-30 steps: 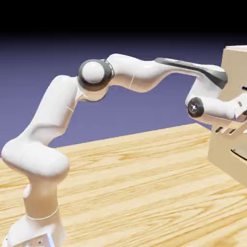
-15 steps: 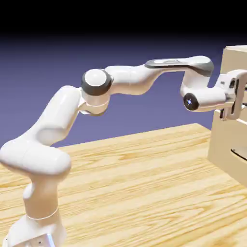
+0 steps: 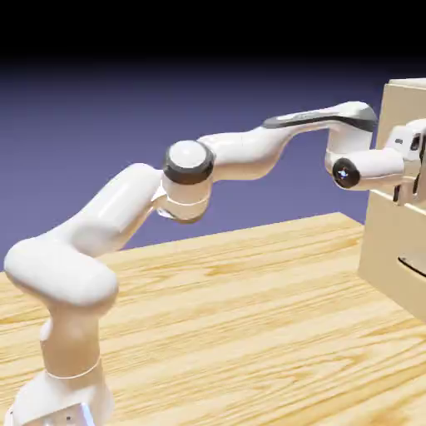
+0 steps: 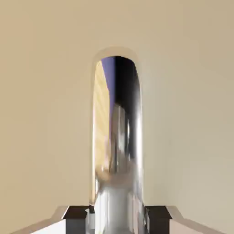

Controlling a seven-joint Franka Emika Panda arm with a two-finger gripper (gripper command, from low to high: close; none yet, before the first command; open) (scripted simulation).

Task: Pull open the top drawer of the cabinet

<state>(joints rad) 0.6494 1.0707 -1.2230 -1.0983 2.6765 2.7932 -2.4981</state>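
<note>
In the hand view a shiny, mirror-like bar handle (image 4: 116, 137) runs up the middle of the picture, with the two dark fingers (image 4: 77, 213) closed tight against its sides at the bottom edge, one on each side. Behind it the pale beige front of the top drawer (image 4: 45, 91) fills the frame. In the exterior view the cabinet (image 3: 403, 241) stands on the wooden tabletop (image 3: 233, 316) at the picture's right edge, and the white hand (image 3: 405, 162) is pressed against its upper front; the fingers themselves are hidden there. No writing or label can be read anywhere. Compared with a second ago, the hand sits about as high on the cabinet front, the elbow has moved right and lower, and the fingers, wide apart before, are now clamped.
</note>
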